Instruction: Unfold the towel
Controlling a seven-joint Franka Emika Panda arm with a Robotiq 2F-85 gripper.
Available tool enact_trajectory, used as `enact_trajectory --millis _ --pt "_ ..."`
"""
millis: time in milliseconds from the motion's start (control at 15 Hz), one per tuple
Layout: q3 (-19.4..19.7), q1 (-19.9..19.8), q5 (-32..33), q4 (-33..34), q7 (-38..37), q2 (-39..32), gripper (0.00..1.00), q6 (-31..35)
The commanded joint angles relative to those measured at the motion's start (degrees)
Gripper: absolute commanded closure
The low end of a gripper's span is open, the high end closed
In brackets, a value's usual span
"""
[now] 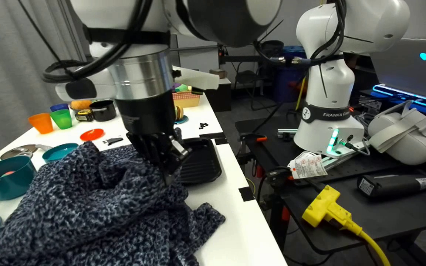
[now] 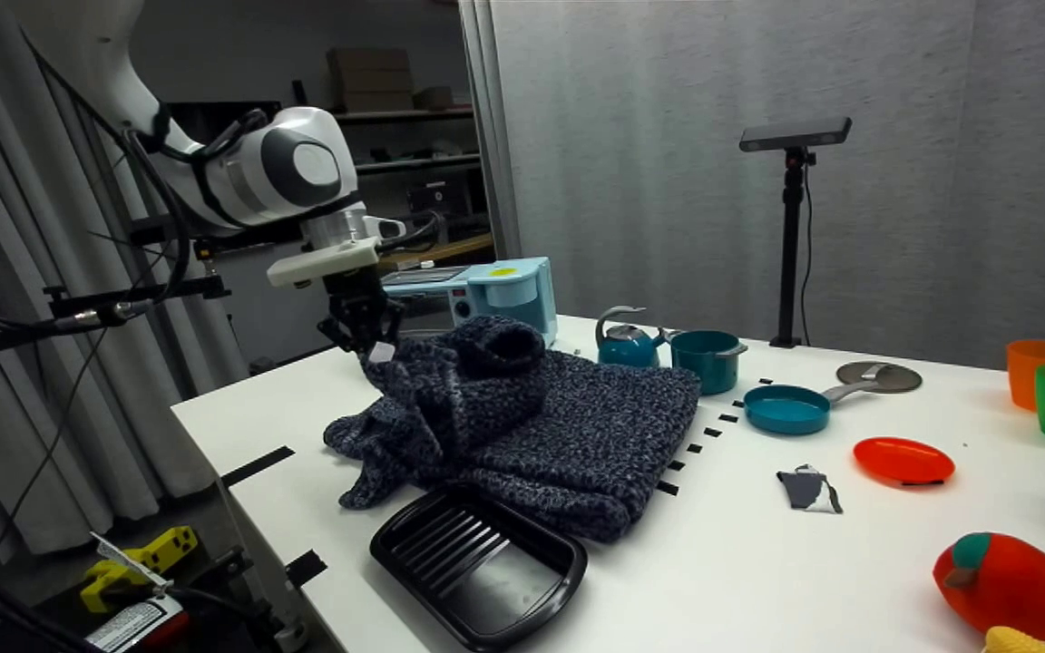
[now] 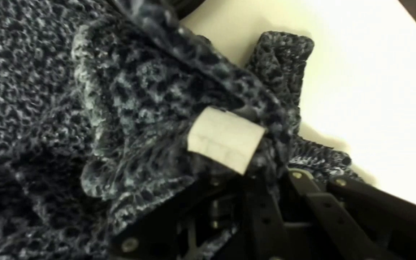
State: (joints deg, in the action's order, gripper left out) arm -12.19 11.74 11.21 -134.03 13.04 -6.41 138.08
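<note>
The pincer (image 3: 276, 177), nearly closed, grips the towel (image 2: 590, 417); dragging it low could shove the ribbed tray (image 2: 509, 585) at its six o'clock.

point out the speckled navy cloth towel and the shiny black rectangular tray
Speckled navy cloth towel (image 2: 581, 428), in an exterior view: the flat folded part.
Shiny black rectangular tray (image 2: 486, 573), in an exterior view: its inner floor.

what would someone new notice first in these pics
Probably the big dark speckled towel, heaped on the white table beside the black tray, with the tool pinching a raised part of it. After that, the bright yellow plug block on the black table, and the red dish near the teal pan on the white table.
</note>
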Motion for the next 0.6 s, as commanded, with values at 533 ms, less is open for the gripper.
enact_trajectory --millis 533 --pt "-5.86 9.47 2.26 9.49 -15.80 -6.83 0.98 9.35"
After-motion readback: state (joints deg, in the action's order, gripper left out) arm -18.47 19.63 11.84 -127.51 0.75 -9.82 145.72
